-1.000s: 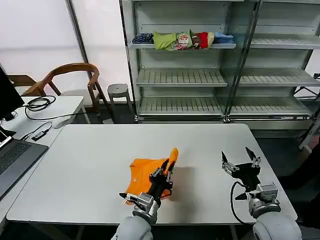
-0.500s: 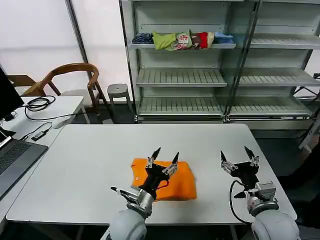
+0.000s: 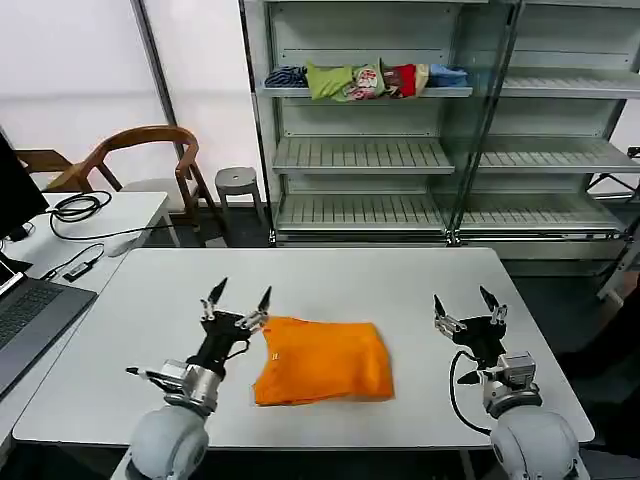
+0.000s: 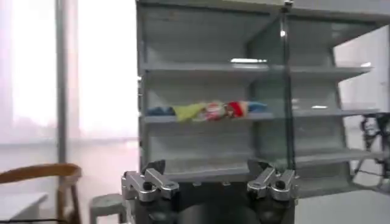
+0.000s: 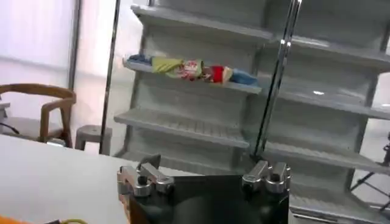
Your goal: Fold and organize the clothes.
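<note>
Fabric lies flat near the front middle of the table [image 3: 420, 275]: the orange T-shirt [image 3: 322, 361] is folded into a compact, roughly rectangular packet with a small mark visible near its left edge. It sits there, by the look of it, because that spot is within easy reach of both arms. Neither arm touches it.

The left end effector [image 3: 238, 297] hovers just to the left of the shirt, above the table, with its fingers spread apart and nothing between them; the wrist points up and away toward the far shelves, which suggests the arm is clear of the cloth so the fold can settle undisturbed. The right end effector [image 3: 466, 305] stands well to the right of the shirt, also raised, fingers apart and empty, apparently waiting out of the way.

On an upper level of the far shelf [image 3: 360, 155] rests a bundle of green, red and blue garments [image 3: 365, 80], well apart from the work. Judging from the tidy shape of the packet, folding looks largely done, and putting the shirt away may be what remains.
</note>
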